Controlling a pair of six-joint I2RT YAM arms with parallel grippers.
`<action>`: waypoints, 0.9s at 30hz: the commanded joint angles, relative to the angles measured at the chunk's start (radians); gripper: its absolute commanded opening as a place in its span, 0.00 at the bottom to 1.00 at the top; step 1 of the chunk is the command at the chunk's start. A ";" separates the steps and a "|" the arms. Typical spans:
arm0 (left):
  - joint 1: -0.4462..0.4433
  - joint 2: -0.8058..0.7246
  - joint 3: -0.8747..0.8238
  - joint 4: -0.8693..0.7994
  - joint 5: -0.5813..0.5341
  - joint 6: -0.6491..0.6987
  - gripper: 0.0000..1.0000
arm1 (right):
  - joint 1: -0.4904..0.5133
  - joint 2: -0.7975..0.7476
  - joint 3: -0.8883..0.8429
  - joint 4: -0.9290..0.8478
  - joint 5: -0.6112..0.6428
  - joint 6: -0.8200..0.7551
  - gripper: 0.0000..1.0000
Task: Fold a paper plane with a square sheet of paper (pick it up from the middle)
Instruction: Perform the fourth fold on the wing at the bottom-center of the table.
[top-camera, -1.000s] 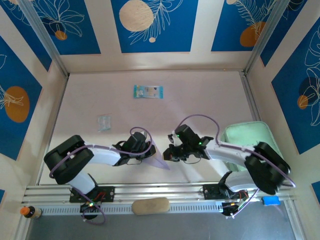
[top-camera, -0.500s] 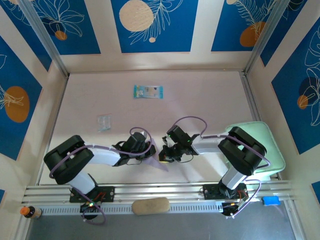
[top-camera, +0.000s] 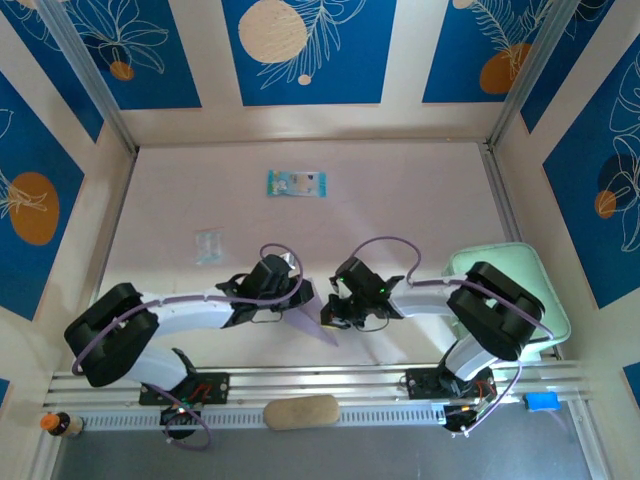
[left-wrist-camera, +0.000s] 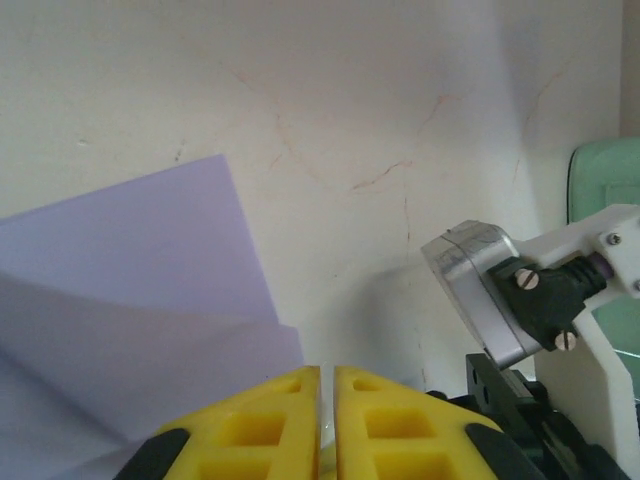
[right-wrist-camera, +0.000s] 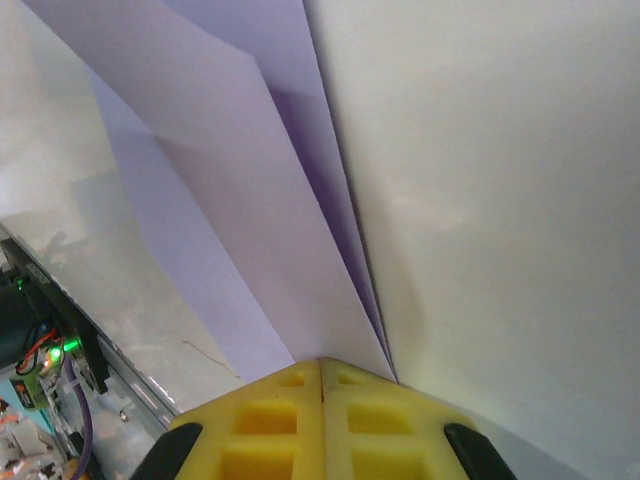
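**A:** Where did things stand, starting from the table (top-camera: 400, 200)?

**B:** It carried the mint-green tray (top-camera: 500, 265) at its right edge, well apart from the work. I'd guess it was parked there so the middle was free for folding.

**A:** And the square sheet of paper (top-camera: 315, 320)?

**B:** Near the front edge, about the middle. It was already creased into overlapping layers that tapered to a point. Not yet a plane, I'd judge.

**A:** The right gripper (right-wrist-camera: 321, 362)?

**B:** Closed tight, with the stacked folded edges running straight under its fingertips. I'd say it was pinning the layers so they couldn't spring apart.

**A:** The left gripper (left-wrist-camera: 327, 372)?

**B:** Just beside the sheet's other side, jaws a sliver apart. Whether any paper sat in that slit, I couldn't tell.
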 joint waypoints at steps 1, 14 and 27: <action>-0.012 0.036 0.028 -0.011 0.032 -0.016 0.09 | -0.020 0.000 -0.056 -0.124 0.095 0.040 0.00; -0.024 0.194 0.015 0.086 0.059 -0.067 0.06 | -0.030 0.002 -0.077 -0.094 0.081 0.048 0.00; 0.112 0.221 -0.057 0.118 0.073 -0.021 0.06 | -0.020 0.013 -0.088 -0.114 0.067 0.021 0.00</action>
